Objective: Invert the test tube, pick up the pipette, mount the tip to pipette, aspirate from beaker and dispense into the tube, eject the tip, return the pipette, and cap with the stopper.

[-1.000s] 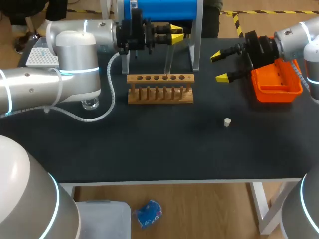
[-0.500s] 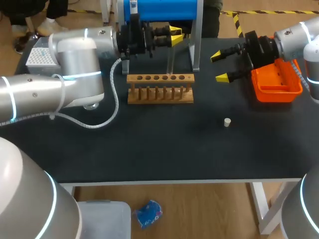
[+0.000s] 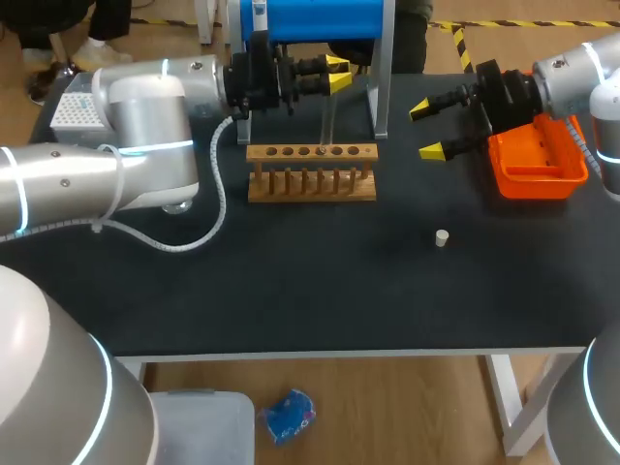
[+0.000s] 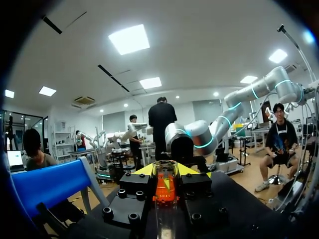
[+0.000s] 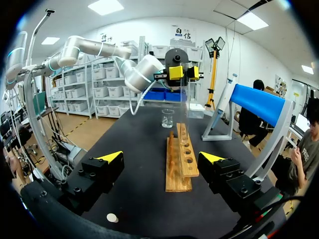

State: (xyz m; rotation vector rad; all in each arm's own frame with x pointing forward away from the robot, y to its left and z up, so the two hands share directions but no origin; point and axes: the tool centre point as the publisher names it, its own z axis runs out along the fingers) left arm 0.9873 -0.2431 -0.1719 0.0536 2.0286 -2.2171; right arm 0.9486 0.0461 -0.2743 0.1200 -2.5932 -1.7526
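Black table (image 3: 291,291), working at its far side. Left arm (image 3: 145,116) comes in over the wooden rack (image 3: 310,179). Left gripper (image 3: 336,72) is clamped on the test tube (image 3: 328,116); in the left wrist view the glass sits between both fingers. The tube hangs about upright, its lower end at one of the rack's holes; can't tell if it's seated.

Step as I judge it: finishing the invert and putting the tube back in the rack. To do it well, I'd keep the tube vertical, centre it over the hole, lower slowly and let go only once the rack carries it.

Right gripper (image 3: 433,126) is spread wide with nothing in it, beside the orange tray (image 3: 538,165). Stopper (image 3: 442,237) lies alone on the table, well apart from the rack.

Versus a second ago: my left gripper has moved slightly down and across; the tube already hung about upright over the rack. Right gripper and stopper unmoved.
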